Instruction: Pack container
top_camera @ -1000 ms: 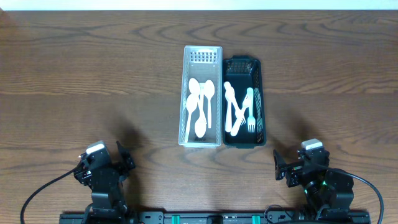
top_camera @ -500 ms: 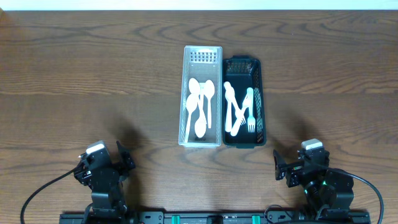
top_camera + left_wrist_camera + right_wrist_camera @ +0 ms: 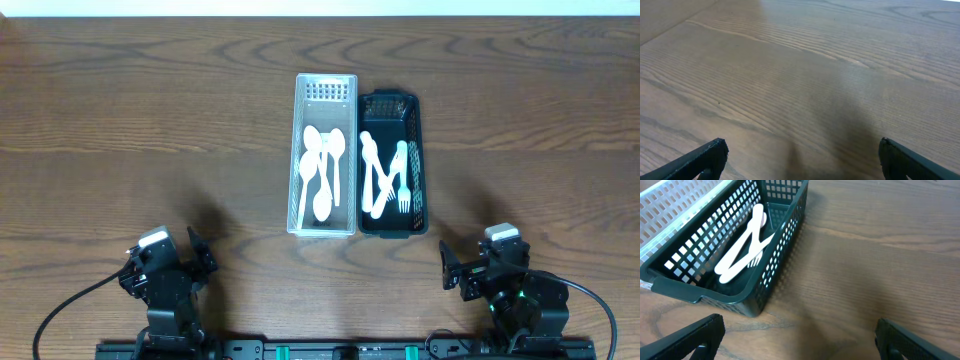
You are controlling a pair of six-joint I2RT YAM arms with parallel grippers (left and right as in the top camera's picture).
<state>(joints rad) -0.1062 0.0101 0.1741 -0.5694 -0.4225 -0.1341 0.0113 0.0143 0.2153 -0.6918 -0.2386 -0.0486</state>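
Observation:
A white slotted container [image 3: 327, 92] holds several white plastic spoons [image 3: 322, 172] at the table's centre. Touching its right side is a dark green mesh basket [image 3: 421, 160] holding white forks [image 3: 384, 182]. My left gripper [image 3: 203, 258] is raised at the front left, open and empty; its wrist view shows only bare wood between the open left gripper [image 3: 801, 162]. My right gripper [image 3: 448, 268] sits at the front right, open and empty. In the right wrist view the dark basket [image 3: 782, 240] with its forks [image 3: 742, 252] lies ahead and left of the open right gripper [image 3: 800, 342], and the white container [image 3: 680, 207] shows beyond it.
The brown wooden table [image 3: 120, 130] stretches to both sides of the two containers. The table's far edge [image 3: 320, 14] runs along the top of the overhead view. A black rail [image 3: 320, 350] lies at the front between the arm bases.

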